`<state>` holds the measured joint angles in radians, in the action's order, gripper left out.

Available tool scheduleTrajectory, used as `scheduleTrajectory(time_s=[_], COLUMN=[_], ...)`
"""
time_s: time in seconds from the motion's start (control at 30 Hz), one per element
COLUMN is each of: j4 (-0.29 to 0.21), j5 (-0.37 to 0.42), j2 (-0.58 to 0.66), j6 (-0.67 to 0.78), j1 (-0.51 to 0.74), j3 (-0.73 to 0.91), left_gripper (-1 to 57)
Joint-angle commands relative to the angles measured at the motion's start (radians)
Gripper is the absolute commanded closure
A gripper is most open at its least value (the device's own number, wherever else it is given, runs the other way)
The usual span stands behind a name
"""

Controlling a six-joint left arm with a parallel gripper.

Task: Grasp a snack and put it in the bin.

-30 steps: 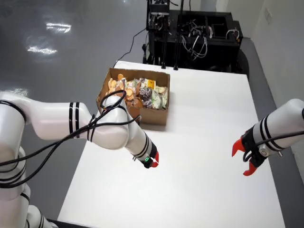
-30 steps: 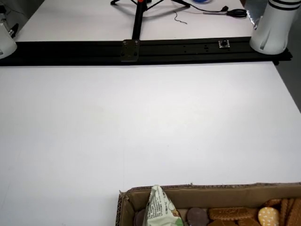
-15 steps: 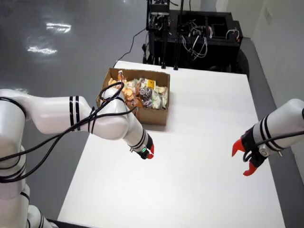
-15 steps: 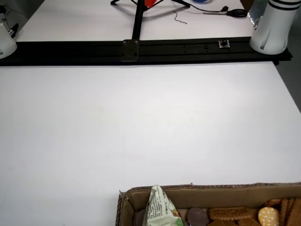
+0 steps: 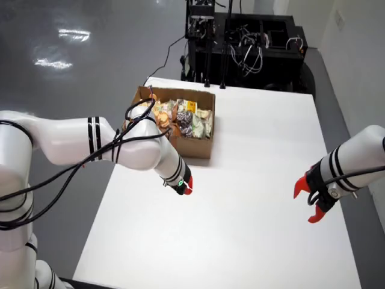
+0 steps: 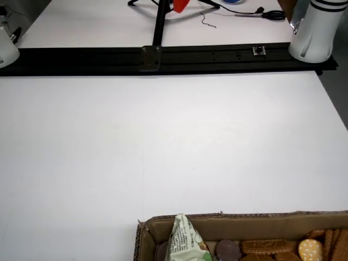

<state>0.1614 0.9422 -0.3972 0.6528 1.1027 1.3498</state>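
Observation:
An open cardboard box stands at the table's far left in the view from above, filled with several snack packets. The working arm reaches in from the left of that view. Its red-tipped gripper hangs over the white table just in front of the box's near right corner. The fingers look pressed together with nothing visible between them. In the view from the side, only the box's rim shows at the bottom edge, holding a green-and-white packet and round biscuits. The gripper is not seen there.
A second arm enters at the right of the view from above, its red gripper spread open over the table's right edge. Black equipment racks stand behind the table. A black rail runs along the far side in the view from the side.

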Motion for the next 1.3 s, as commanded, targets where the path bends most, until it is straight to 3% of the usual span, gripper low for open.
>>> scheduleTrajectory(time_s=[0.03,0.63,1.3], j4=[0.000,0.000,0.000], j5=[0.000,0.000,0.000], j2=[0.000,0.000,0.000], j6=[-0.001,-0.002,-0.004], j1=[0.014,0.072,0.024], j3=[0.000,0.000,0.000], left_gripper=[56.0,56.0,56.0])
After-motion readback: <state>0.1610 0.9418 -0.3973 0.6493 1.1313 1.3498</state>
